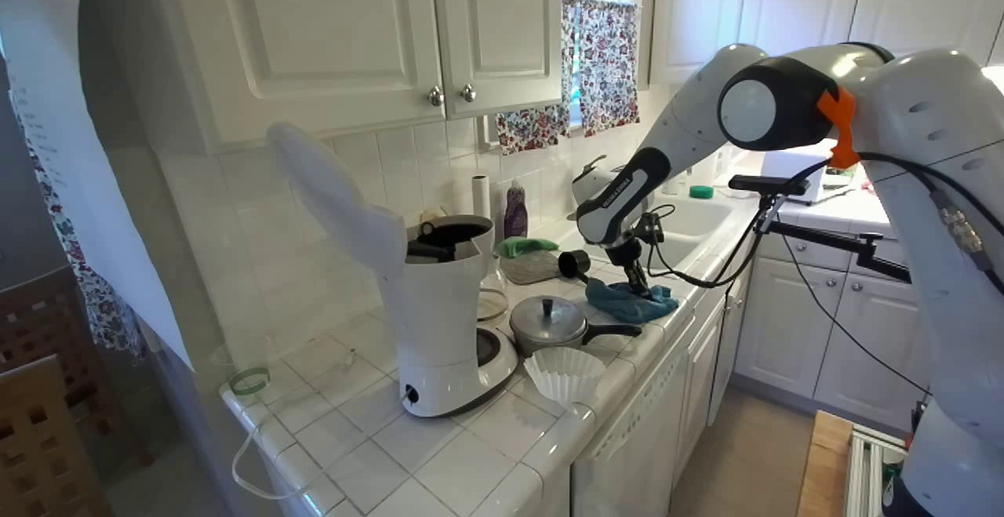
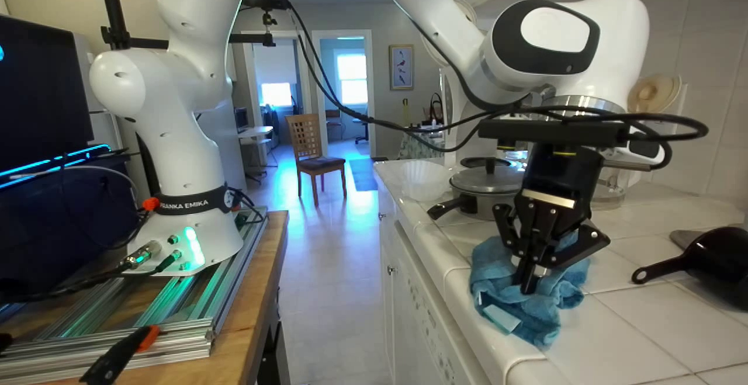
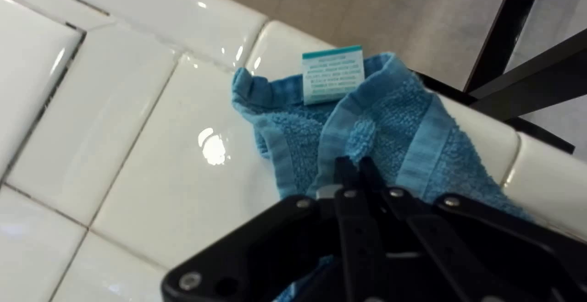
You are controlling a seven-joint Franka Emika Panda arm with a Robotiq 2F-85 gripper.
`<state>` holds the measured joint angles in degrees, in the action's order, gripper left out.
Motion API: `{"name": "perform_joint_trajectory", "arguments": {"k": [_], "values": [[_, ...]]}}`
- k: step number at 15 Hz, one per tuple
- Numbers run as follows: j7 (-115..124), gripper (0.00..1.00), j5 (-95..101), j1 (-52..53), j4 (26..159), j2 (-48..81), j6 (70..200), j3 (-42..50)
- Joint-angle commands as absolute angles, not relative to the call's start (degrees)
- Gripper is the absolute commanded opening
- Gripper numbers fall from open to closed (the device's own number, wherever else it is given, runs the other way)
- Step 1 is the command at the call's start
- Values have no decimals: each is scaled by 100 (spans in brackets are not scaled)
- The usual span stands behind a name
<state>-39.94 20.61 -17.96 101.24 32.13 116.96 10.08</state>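
Note:
My gripper (image 3: 354,163) points down at a crumpled blue terry cloth (image 3: 412,105) with a white and teal care label (image 3: 332,75). The fingertips are close together, with a fold of the cloth pinched between them. The cloth lies on the white tiled counter (image 3: 174,164) near its front edge. In both exterior views the gripper (image 1: 639,291) (image 2: 529,283) is down on the cloth (image 1: 616,305) (image 2: 494,262). Part of the cloth is hidden behind the fingers. The nearest thing to the cloth is a lidded metal pot (image 1: 541,329) (image 2: 488,181) with a black handle.
A black cup-like scoop (image 1: 574,263) (image 2: 716,259) lies behind the cloth. A white paper coffee filter (image 1: 563,374) (image 2: 421,180) and a white coffee maker (image 1: 439,329) stand past the pot. A green cloth (image 1: 524,246), a purple bottle (image 1: 515,212) and the sink (image 1: 700,220) are further back.

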Motion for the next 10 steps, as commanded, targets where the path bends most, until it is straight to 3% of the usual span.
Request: {"name": "perform_joint_trajectory", "arguments": {"k": [1,10], "values": [[-3816,1,2203,-1949,10101,3341,11723,1231],[-2963,1,2159,-2162,9131,3966,11818,1403]]}}
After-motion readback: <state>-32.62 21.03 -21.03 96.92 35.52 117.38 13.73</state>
